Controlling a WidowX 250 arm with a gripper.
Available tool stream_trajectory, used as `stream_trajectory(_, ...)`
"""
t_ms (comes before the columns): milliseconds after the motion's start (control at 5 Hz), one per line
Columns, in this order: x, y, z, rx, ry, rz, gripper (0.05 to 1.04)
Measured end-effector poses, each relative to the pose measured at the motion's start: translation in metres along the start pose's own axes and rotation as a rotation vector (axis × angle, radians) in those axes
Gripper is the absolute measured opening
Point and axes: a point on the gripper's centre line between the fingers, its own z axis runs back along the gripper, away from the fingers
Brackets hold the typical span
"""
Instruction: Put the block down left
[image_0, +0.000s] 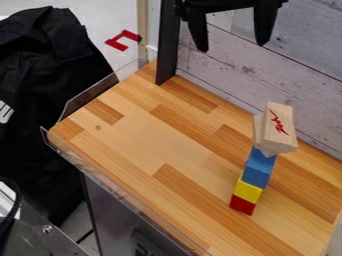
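The open gripper (232, 47) hangs at one o'clock in your view, its two black fingers spread well apart with nothing between them. The likely block for you to move is the pale wooden block (278, 125) at three o'clock, on top of a narrow tower standing on the wooden table (147, 150). It should be light, stiff and hard to damage, with dry wood giving fair grip, but its perch looks precarious. Take it across its two long sides, near mid-height, squeezing gently and lifting straight up, since a nudge could topple everything. It is oblong, smooth and tan, with a red scribble on its face, and leans slightly. Tucked against it toward nine o'clock is another pale wooden piece (258, 132). Below come a blue section (258, 172), which may be more than one block, a yellow block (248, 191) and, lowest, a red block (242, 205) near five o'clock.
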Motion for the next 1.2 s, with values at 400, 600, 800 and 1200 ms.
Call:
stream_trajectory(400, -0.004, -0.012, -0.017, -0.088, 0.034, -0.111, 1.000)
stream_trajectory(600, -0.002, -0.021, -0.022, -0.090, 0.034, -0.151, 1.000)
stream_trajectory(800, -0.009, -0.038, -0.023, -0.089, 0.031, -0.229, 1.000)
stream_trajectory(1200, -0.015, -0.047, -0.035, -0.040, 0.098, -0.324, 1.000)
